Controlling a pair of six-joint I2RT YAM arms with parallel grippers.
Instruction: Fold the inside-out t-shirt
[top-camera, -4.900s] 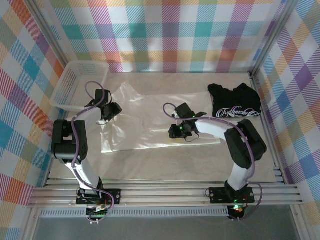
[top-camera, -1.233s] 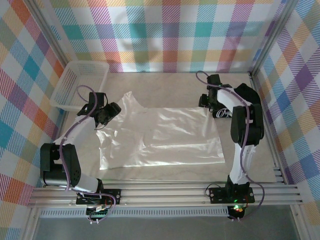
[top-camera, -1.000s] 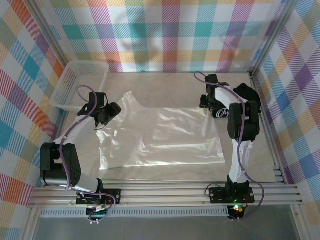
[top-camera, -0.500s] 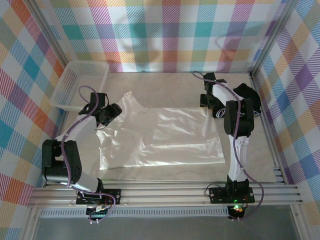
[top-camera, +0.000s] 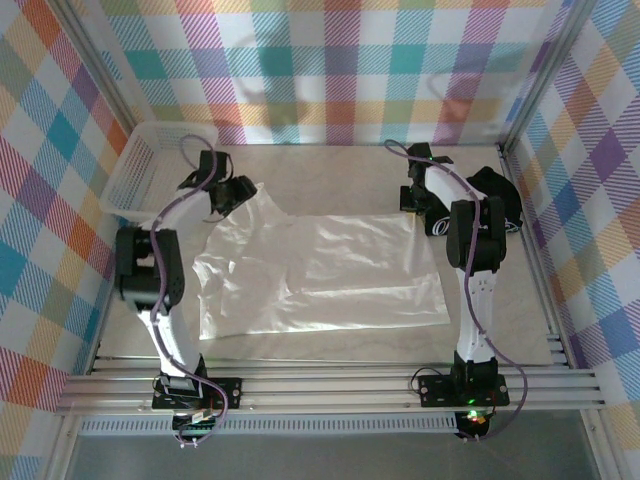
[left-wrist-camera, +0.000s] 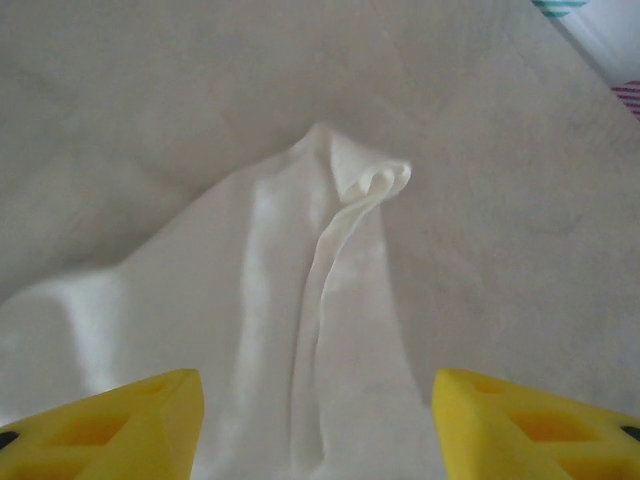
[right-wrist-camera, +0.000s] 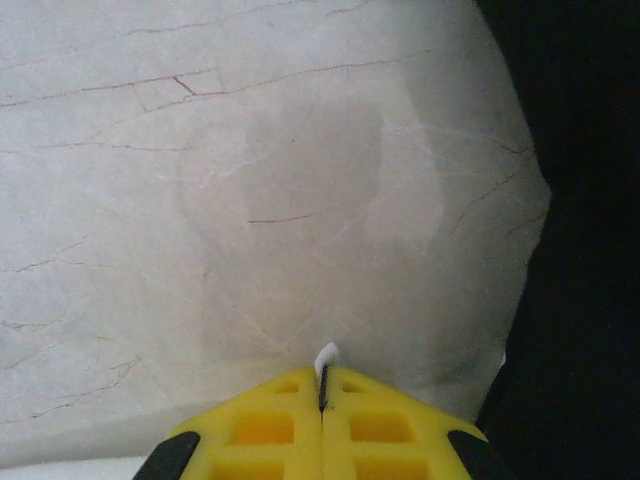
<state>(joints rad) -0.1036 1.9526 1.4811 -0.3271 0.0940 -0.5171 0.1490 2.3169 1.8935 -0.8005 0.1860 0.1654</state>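
The inside-out t-shirt (top-camera: 320, 265), plain white, lies spread flat across the middle of the table. My left gripper (top-camera: 238, 194) hovers open over its far left corner. In the left wrist view a creased sleeve tip (left-wrist-camera: 340, 200) lies ahead of that gripper (left-wrist-camera: 318, 425), and white cloth shows between the yellow fingers (left-wrist-camera: 110, 425), which do not touch it. My right gripper (top-camera: 413, 203) is at the shirt's far right corner. Its yellow fingers (right-wrist-camera: 260, 430) are shut on a small tuft of white fabric (right-wrist-camera: 326, 354).
A black t-shirt (top-camera: 503, 205) lies bunched at the far right, just beside the right gripper, and fills the right edge of the right wrist view as a dark mass (right-wrist-camera: 590, 250). A white mesh basket (top-camera: 160, 165) stands at the far left. Plaid walls enclose the table.
The right gripper has shut on the shirt's far right corner. The left gripper has moved away from me to the shirt's far left sleeve tip, still open.
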